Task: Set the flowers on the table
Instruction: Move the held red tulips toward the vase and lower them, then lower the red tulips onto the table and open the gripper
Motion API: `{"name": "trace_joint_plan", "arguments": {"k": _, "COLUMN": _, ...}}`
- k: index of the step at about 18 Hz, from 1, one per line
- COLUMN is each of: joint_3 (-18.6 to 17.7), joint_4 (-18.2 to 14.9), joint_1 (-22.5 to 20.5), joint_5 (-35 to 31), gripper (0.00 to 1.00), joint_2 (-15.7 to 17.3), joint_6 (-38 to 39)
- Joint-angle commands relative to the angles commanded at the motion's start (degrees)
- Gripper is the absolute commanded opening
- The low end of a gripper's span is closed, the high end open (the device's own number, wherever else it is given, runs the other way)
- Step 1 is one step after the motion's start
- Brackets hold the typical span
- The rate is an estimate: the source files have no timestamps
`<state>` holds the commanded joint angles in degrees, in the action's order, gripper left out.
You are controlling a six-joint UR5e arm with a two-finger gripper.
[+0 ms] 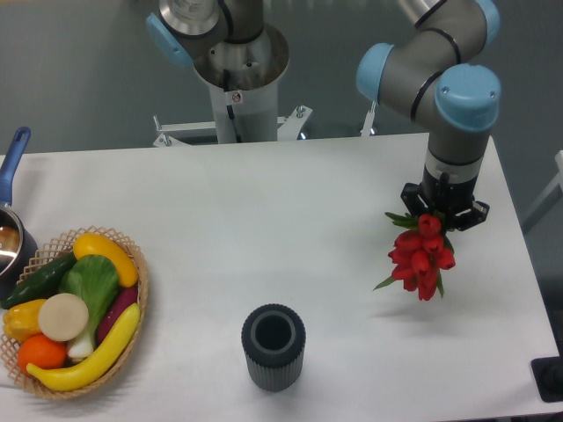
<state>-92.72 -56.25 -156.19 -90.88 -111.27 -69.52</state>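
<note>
The flowers (421, 257), a small bunch of red tulip buds with green leaves, hang under my gripper (440, 214) at the right side of the white table (290, 202). The gripper points down and is shut on the bunch's upper end; its fingers are hidden behind the buds and the black wrist. The buds hang above the tabletop; I cannot tell whether the lowest ones touch it. A dark ribbed cylinder (274, 345), open at the top and empty, stands at the front centre, well to the left of the flowers.
A wicker basket (141, 299) with toy fruit and vegetables sits at the front left. A pot with a blue handle (10, 167) is at the left edge. A second arm's base (237, 79) stands behind the table's far edge.
</note>
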Motion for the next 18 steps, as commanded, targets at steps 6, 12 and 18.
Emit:
{"name": "trace_joint_plan", "arguments": {"k": 6, "joint_3": -0.87, "joint_4": -0.18, "joint_1": 2.03, "joint_5": 0.09, "gripper": 0.0, "joint_2": 0.09, "joint_6": 0.97}}
{"name": "trace_joint_plan", "arguments": {"k": 12, "joint_3": -2.99, "joint_4": 0.26, "joint_1": 4.75, "joint_5": 0.96, "gripper": 0.04, "joint_2": -0.44, "joint_6": 3.59}}
{"name": "trace_joint_plan", "arguments": {"k": 18, "joint_3": -2.29, "joint_4": 2.63, "joint_1": 7.39, "joint_5": 2.72, "gripper": 0.15, "joint_2": -3.69, "joint_6": 9.05}}
